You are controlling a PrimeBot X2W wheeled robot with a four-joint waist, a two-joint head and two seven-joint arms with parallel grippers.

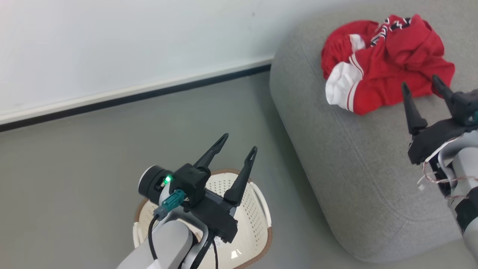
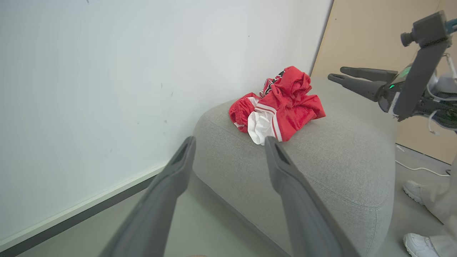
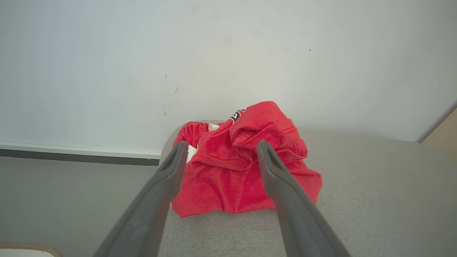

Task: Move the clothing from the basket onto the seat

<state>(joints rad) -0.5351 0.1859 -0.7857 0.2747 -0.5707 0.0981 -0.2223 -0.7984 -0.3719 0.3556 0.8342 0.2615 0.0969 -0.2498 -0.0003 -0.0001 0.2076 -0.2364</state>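
Observation:
The red clothing (image 1: 384,63) with white bands lies bunched on the grey seat (image 1: 354,160), near its far end; the pile (image 2: 278,103) also appears in the left wrist view and the pile (image 3: 242,175) in the right wrist view. My right gripper (image 1: 420,84) stands open just in front of the pile, holding nothing. Over the cream basket (image 1: 250,209) on the floor hangs my left gripper (image 1: 239,144), open and empty. The arm hides most of the basket's inside; the part that shows holds no clothing.
A white wall with a dark skirting strip (image 1: 130,99) runs behind the grey floor. A person's white shoes (image 2: 414,187) stand beside the seat's far side. A cable (image 2: 417,167) lies on the floor there.

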